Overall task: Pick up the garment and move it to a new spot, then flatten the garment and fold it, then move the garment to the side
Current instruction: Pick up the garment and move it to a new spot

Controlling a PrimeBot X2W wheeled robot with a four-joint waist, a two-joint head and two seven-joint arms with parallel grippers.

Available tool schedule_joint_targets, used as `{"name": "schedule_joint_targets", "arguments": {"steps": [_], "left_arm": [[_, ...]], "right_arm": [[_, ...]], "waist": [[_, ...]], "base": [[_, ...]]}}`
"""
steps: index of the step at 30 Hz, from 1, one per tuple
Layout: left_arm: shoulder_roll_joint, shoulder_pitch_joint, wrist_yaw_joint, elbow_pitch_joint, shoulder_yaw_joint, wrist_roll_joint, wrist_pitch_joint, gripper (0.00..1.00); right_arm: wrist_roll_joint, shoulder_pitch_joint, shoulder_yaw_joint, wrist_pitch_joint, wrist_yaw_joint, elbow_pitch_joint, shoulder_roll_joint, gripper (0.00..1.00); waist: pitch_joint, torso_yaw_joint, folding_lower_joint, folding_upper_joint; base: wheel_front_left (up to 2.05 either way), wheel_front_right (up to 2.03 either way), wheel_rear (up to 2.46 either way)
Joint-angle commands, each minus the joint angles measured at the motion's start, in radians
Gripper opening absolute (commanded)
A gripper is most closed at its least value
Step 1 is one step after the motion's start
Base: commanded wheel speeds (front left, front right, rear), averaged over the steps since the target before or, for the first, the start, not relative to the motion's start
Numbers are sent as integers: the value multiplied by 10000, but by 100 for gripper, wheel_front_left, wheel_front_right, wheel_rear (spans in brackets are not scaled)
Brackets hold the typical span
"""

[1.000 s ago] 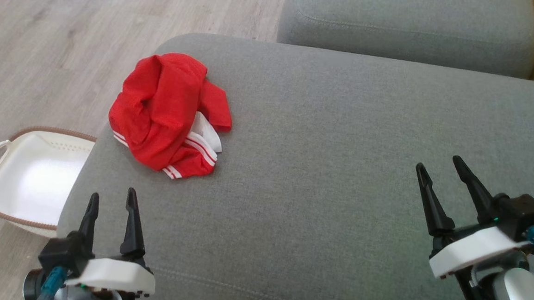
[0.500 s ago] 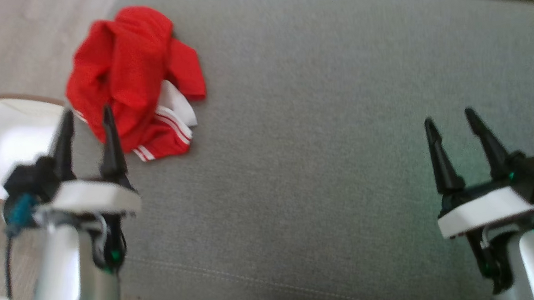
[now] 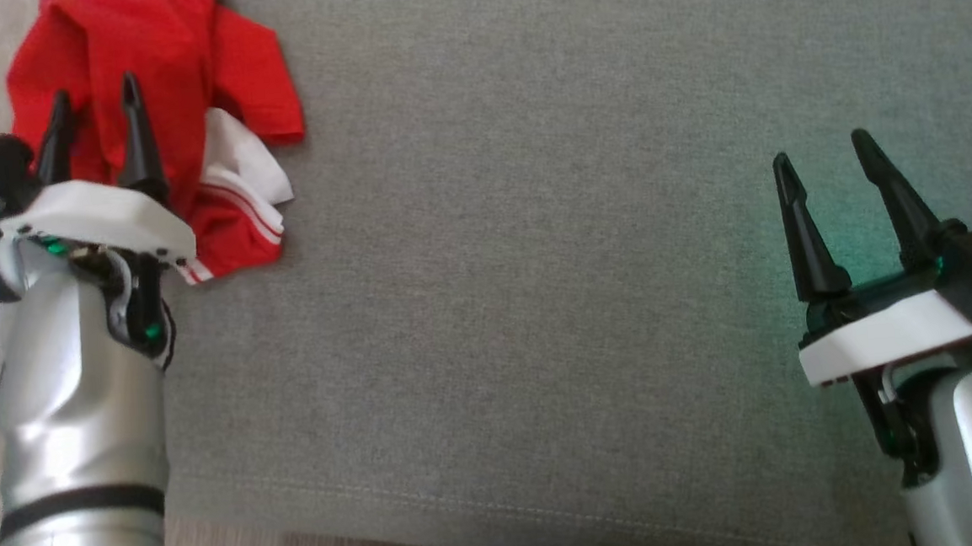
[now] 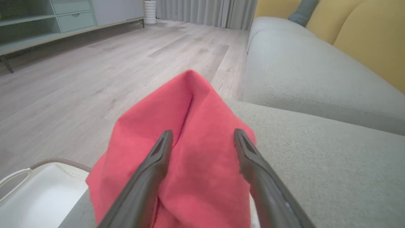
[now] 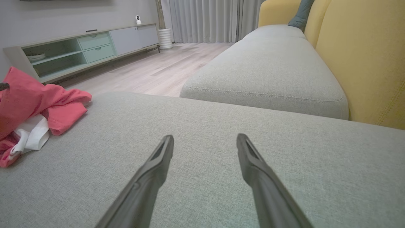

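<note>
State of left jaws: spread wide, nothing held.
Reach of left jaws: the two dark fingers are pointed away from the robot and are seen over the near part of the garment.
Wrist view of left jaws: one finger is set on each side of a raised fold of red cloth; whether the cloth is touched cannot be told.
State of right jaws: spread wide, nothing held; the fingers are poised over bare cushion, well apart from the garment.
Place of garment: crumpled in a heap on the far left part of the sofa cushion, close to its left edge.
Look of garment: red cloth, with a white piece and white-striped trim shown at the side facing the right jaws.
Long axis of garment: run roughly from far to near in the head view, with the striped hem at the end nearest the robot; the far end is cut off by the top of that view.
Fold of garment: in the left wrist view a ridge rises to a peak that points away from the jaws.
Beside the sofa: a white basket with a brown rim is set on the pale wood floor, just left of the cushion.
</note>
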Motion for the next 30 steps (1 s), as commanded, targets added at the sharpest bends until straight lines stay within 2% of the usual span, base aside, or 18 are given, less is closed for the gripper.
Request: {"name": "schedule_joint_targets", "arguments": {"steps": [1, 3, 9, 10, 11, 12, 17, 22, 30], "left_arm": [[512, -372, -36, -15, 249, -78, -53, 100], [659, -1038, -63, 1289, 237, -176, 66, 100], [886, -2027, -51, 3347, 173, -311, 809, 100], [942, -2150, -33, 3560, 130, -281, 885, 57], [1001, -2267, -22, 3698, 92, -252, 859, 19], [1055, -2366, -11, 3811, 69, -237, 795, 0], [1334, -2692, 78, 3876, -76, -86, 210, 0], [1545, -2803, 206, 3259, -89, -11, -29, 0], [1796, -2036, 403, 392, 39, 255, -50, 0]], "right_arm": [[-35, -268, 275, 52, -9, -400, -128, 100], [-16, -344, 314, 61, -9, -399, -159, 100], [29, -340, 351, 48, -9, -335, -140, 100], [35, -334, 357, 45, -9, -328, -132, 100], [40, -329, 360, 40, -9, -326, -125, 100], [45, -322, 357, 34, -9, -325, -117, 100], [43, -261, 288, -9, -9, -256, -58, 100], [76, -150, 251, -123, -9, -82, 52, 100], [165, 84, 223, -395, -9, 276, 222, 100]], "waist": [[87, -71, -1, 0], [179, -115, -1, 0], [253, -207, -1, 0], [258, -218, -1, 0], [265, -228, -1, 0], [266, -232, -1, 0], [146, -185, -1, 0], [-231, -95, -1, 0], [-1268, -186, -1, 0]], "base": [[0, 0, 0], [0, 0, 0], [0, 0, 0], [0, 0, 0], [0, 0, 0], [0, 0, 0], [0, 0, 0], [0, 0, 0], [0, 0, 0]]}}
